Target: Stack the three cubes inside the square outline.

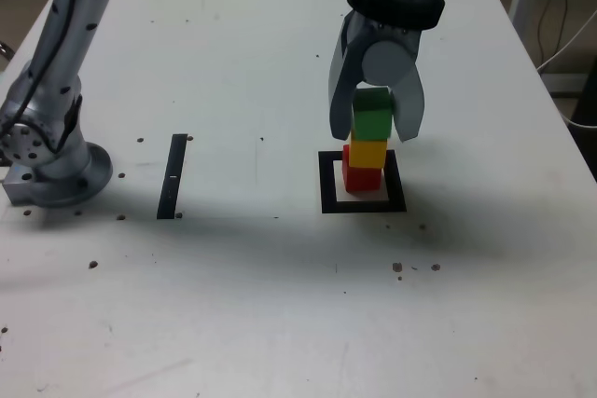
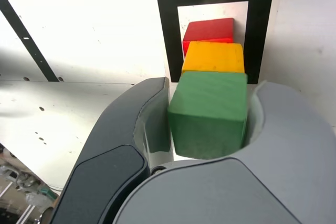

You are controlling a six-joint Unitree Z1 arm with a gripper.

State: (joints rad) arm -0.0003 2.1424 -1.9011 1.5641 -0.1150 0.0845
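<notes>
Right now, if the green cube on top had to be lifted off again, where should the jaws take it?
By the green cube's two upright side faces, coming straight down from above; they are flat and exposed, and a vertical approach probably spares the yellow cube and red cube beneath.

A white, speckled table point(image 1: 242, 305) is seen bearing the square outline point(image 1: 326, 184), the red cube point(image 1: 359, 177) inside it, a black strip point(image 1: 173, 176) and the arm's base point(image 1: 56, 174).

Honestly the only thing sticking up mid-counter point(image 1: 280, 305) is the stack in the square outline point(image 1: 327, 184): red cube point(image 1: 361, 177), yellow cube point(image 1: 367, 153), green cube point(image 1: 373, 122) on top, with the hand point(image 1: 374, 128) straddling the green one. The arm base point(image 1: 56, 170) hogs the exterior view's left edge. The black strip point(image 1: 173, 176) lies flat (no obstacle), and everywhere else is open.
</notes>
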